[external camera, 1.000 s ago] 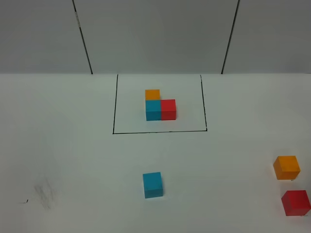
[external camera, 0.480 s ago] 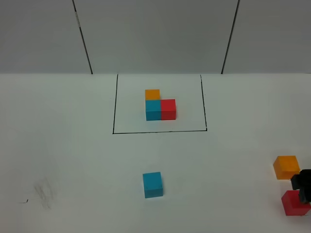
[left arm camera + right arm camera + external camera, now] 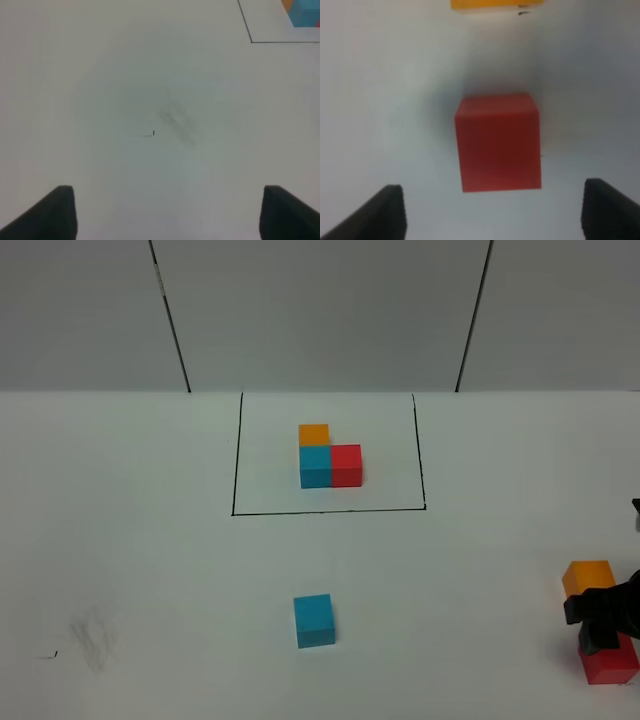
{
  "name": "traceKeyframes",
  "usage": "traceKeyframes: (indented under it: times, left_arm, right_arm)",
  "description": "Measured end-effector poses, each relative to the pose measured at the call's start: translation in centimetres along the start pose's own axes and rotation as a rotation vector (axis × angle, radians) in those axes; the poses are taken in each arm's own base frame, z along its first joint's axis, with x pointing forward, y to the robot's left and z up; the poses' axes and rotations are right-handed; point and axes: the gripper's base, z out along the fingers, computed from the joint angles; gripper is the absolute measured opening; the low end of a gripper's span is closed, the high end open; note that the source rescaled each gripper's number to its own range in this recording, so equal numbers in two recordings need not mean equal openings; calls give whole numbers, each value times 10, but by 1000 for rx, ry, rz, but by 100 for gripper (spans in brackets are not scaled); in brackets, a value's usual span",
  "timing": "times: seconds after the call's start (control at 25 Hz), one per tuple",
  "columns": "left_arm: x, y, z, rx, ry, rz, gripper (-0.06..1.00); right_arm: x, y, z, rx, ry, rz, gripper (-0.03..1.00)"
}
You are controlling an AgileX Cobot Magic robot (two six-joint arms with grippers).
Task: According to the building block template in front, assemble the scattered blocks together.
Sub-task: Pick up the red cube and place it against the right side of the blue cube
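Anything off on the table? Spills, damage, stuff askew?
Only a faint grey smudge beside a tiny black mark on the white tabletop, front left in the high view. It looks like scuffing, not a spill. Nothing else stands out.

White matte table [image 3: 140, 540] across the lower part of the high view. Behind it, a pale grey wall [image 3: 320, 310], split by two thin dark seams [image 3: 170, 315] slanting toward each other lower down. Near the table's front left, a faint grey smudge [image 3: 92, 635], perhaps a scuff, with a tiny black mark [image 3: 52, 654] just beside it. Soft, even light throughout.
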Motion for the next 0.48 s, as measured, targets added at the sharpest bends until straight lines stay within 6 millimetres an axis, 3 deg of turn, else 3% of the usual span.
traceKeyframes:
  times: [0.48]
  left_arm:
    - [0,0,0,0,0,0,79]
  right_arm:
    - [-6,0,39,6,42,3,55]
